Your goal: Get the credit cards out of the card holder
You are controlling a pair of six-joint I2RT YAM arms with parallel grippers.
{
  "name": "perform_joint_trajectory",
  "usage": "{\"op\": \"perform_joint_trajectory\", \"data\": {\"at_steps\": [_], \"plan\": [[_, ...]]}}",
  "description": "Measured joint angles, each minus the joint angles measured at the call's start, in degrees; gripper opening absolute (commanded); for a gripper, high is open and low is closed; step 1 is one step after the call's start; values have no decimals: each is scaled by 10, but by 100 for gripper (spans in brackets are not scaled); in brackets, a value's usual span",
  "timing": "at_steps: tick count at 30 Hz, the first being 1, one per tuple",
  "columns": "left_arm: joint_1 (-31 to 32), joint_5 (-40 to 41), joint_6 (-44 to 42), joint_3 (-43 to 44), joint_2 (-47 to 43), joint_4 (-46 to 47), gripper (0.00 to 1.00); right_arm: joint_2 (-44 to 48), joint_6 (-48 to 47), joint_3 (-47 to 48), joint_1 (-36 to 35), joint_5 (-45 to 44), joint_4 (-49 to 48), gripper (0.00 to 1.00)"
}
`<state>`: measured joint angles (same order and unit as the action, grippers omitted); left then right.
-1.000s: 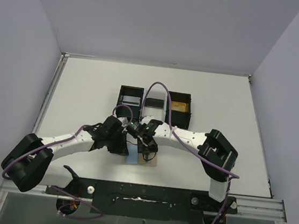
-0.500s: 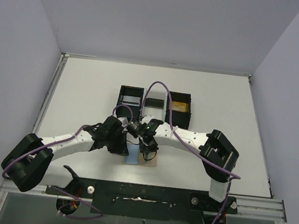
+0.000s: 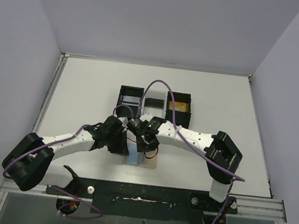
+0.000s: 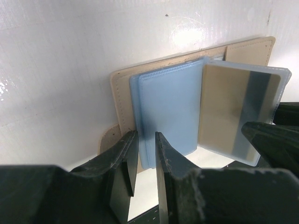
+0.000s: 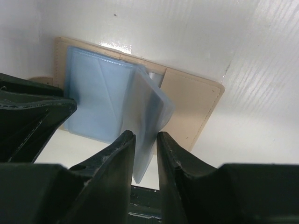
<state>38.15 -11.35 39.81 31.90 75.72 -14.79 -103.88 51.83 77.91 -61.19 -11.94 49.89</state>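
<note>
The tan card holder (image 4: 120, 93) (image 5: 191, 102) (image 3: 151, 161) lies open on the white table near the front edge. A stack of light blue sleeves (image 4: 170, 112) (image 5: 93, 93) rests on it. My left gripper (image 4: 145, 135) (image 3: 125, 149) is shut on the near edge of that blue stack. One clear sleeve stands lifted off the stack, and a credit card (image 4: 233, 112) with a dark stripe shows inside it. My right gripper (image 5: 145, 134) (image 3: 146, 150) is shut on this sleeve's free edge. From above, both wrists hide part of the holder.
A black three-compartment tray (image 3: 167, 99) stands behind the grippers. It holds a grey card (image 3: 131, 100) on the left and a gold one (image 3: 178, 105) on the right. The black front rail (image 3: 140, 195) runs just below the holder. The two wrists nearly touch.
My right wrist has shifted a little left and back. Its jaws have narrowed on the sleeve. The left arm has not moved.
</note>
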Motion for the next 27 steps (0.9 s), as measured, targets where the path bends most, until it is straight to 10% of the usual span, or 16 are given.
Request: {"op": "perform_joint_trajectory", "data": {"at_steps": [9,27], "plan": [[0,0,0,1,1,-1,20,0,-2,0,0,5,9,50],[0,-4,0,7,9,0,20,5,48,-77,24,-2,-40,60]]}}
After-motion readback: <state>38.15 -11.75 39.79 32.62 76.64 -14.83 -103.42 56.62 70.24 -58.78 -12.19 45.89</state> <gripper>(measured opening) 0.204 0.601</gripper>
